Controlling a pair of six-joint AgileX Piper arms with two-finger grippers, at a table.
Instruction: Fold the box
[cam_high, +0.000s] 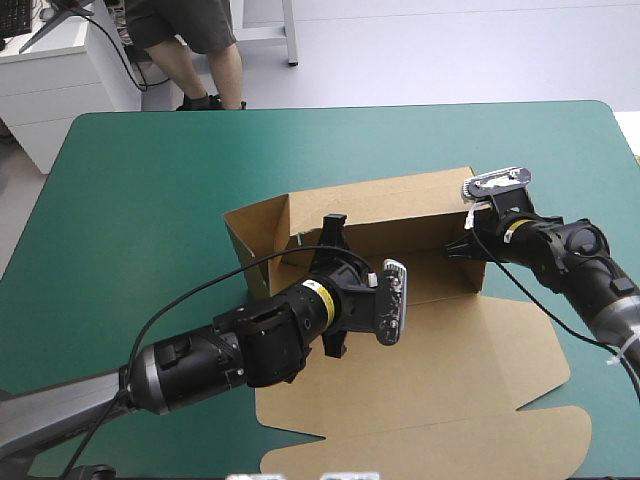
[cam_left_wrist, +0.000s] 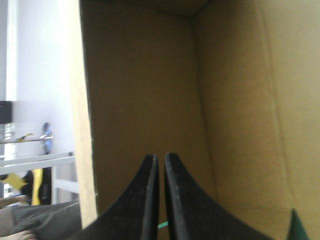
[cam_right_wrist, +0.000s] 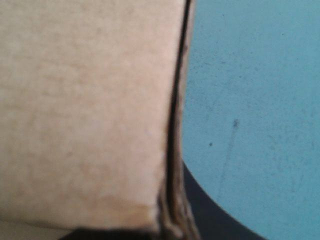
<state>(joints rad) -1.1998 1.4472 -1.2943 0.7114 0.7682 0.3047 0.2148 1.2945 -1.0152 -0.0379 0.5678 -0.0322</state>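
Two walls up: the box (cam_high: 390, 210) is a half-made tray. Its far wall (cam_high: 400, 195) stands upright, but the 9 o'clock end's flaps still splay outward, so that side isn't set yet.
Box position: about the middle of the table, a little toward 3 o'clock, with the tray part at the sheet's 12 o'clock side.
Lid (cam_high: 430, 350): lies flat on the cover and spreads from the tray toward 6 o'clock (so the box stands open).
3 o'clock end wall (cam_high: 478, 255): upright. Up close its edge shows two layers of board, which I take for a flap folded over and not yet tucked.
Holding that wall: the right gripper (cam_high: 465, 240) sits at the wall's top edge, clamped on the board, one black finger (cam_right_wrist: 210, 220) on the outer face. I judge the pinch keeps the fold from springing back.
Above the tray: the left gripper (cam_high: 335, 222) reaches over from 8 o'clock, its tips near the far wall. Its fingers (cam_left_wrist: 150, 200) are drawn together to a thin slit with no board between them, probably so they can press as one blunt pusher against the wall or floor crease.
Step in hand: judged, securing the 3 o'clock end while the other arm moves over the tray.
Cover (cam_high: 140, 200): teal-green, showing just beyond the held wall.
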